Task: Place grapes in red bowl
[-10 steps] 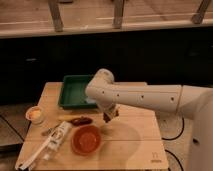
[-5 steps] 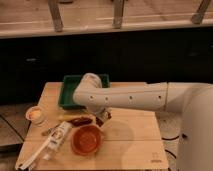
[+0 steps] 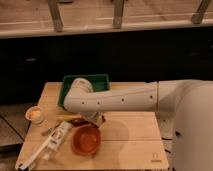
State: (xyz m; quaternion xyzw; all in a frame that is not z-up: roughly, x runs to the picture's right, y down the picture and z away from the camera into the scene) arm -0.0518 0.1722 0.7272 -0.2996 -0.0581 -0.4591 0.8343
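Camera view: gripper tucked under forearm, just behind far rim of red bowl, presumably lining up a drop; closure cannot be told; grapes not made out, likely hidden there.

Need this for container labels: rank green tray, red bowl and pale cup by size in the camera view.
1. green tray, partly behind the arm
2. red bowl
3. pale cup
The gripper is just behind the red bowl.
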